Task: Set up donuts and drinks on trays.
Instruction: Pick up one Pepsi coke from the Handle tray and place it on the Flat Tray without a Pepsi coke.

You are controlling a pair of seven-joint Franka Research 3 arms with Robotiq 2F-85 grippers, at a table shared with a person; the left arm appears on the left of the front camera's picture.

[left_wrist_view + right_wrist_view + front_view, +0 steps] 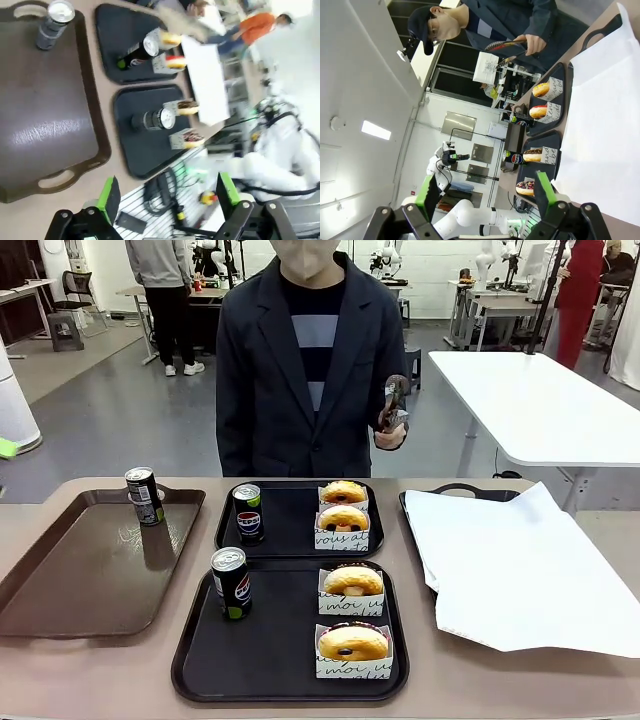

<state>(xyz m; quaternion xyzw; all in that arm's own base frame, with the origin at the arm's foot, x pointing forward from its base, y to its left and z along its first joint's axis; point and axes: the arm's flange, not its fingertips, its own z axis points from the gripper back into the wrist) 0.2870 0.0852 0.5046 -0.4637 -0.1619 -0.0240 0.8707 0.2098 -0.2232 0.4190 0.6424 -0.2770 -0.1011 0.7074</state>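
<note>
Two black trays lie mid-table. The near tray (290, 665) carries a Pepsi can (232, 583) and two boxed yellow-orange donuts (352, 585) (352, 645). On the far tray (290, 535) stand another can (247, 512) and two more boxed donuts (343, 492) (343, 522). A third can (145, 496) stands on the brown tray (70, 590). My left gripper (167, 192) hangs open and empty high above the table's near left, looking down on both black trays (135, 155). My right gripper (485, 192) is open too, well back from the donuts (540, 90).
A tray lined with white paper (520, 570) takes up the right side of the table. The person stands at the far edge holding tongs (393, 405) at chest height. Bare table shows in front of the near tray.
</note>
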